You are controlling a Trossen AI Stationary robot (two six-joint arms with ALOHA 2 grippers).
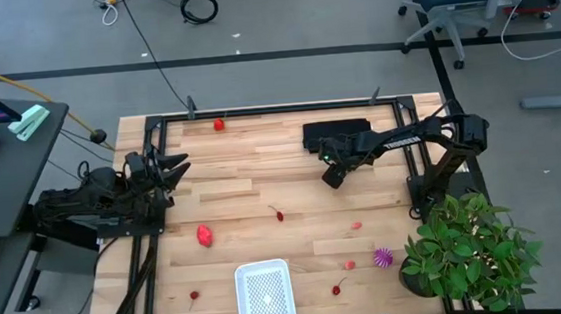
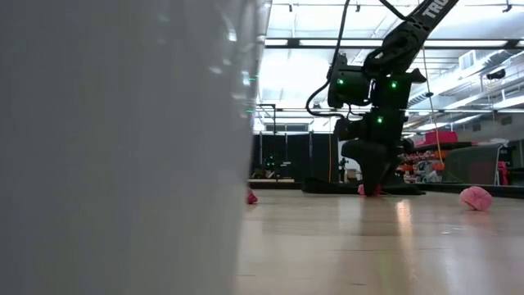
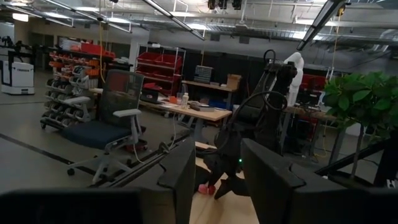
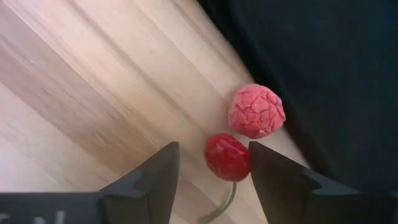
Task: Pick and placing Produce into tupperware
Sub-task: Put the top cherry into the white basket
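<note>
My right gripper (image 4: pixel 211 163) is open, low over the table beside the black cloth (image 4: pixel 323 68). A small red cherry (image 4: pixel 227 155) with a green stem lies between its fingertips. A wrinkled pink piece (image 4: pixel 256 111) rests on the wood just past the cherry, at the cloth's edge. In the high view the right gripper (image 1: pixel 331 177) hides both pieces. The white tupperware (image 1: pixel 265 297) stands at the table's near edge. Other produce lies scattered on the wood: a larger red-pink piece (image 1: pixel 204 235), a spiky purple piece (image 1: pixel 383 258) and a red piece (image 1: pixel 219 125). My left gripper (image 1: pixel 173 168) waits open at the left edge. My right gripper comes from above, pointing down, with its open fingers on either side of the red cherry (image 4: pixel 231 149). One finger (image 4: pixel 267 168) stands right against the cherry's side, and I cannot tell whether it touches. The cherry lies on the table.
A green potted plant (image 1: pixel 463 248) stands at the near right corner. Small red pieces (image 1: pixel 279 215) (image 1: pixel 350 265) (image 1: pixel 336 289) lie between my right gripper and the tupperware. In the low view the tupperware's wall (image 2: pixel 123 147) fills the left half.
</note>
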